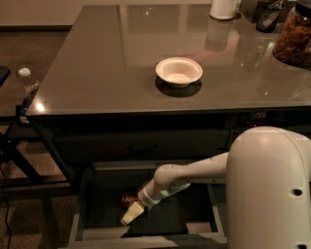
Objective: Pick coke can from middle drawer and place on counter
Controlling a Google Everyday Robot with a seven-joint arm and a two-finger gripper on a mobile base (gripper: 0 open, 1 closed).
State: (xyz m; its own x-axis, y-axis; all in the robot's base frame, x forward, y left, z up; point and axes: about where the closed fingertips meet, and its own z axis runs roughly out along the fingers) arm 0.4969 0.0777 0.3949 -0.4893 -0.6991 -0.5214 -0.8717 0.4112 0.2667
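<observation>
The middle drawer (82,228) is pulled open below the counter (107,63). The coke can (128,199) shows as a small red shape on the drawer's dark bottom, left of centre, partly hidden by my arm. My gripper (131,213) reaches down into the drawer on the white arm, its pale fingertip just below and right of the can. The can looks to be at or between the fingers, but I cannot tell whether it is held.
A white bowl (178,71) stands mid-counter. A white jug (224,8), a dark object (268,15) and a jar of brown snacks (293,34) stand at the counter's back right. A clear plastic bottle (28,83) stands left of the counter on a dark frame.
</observation>
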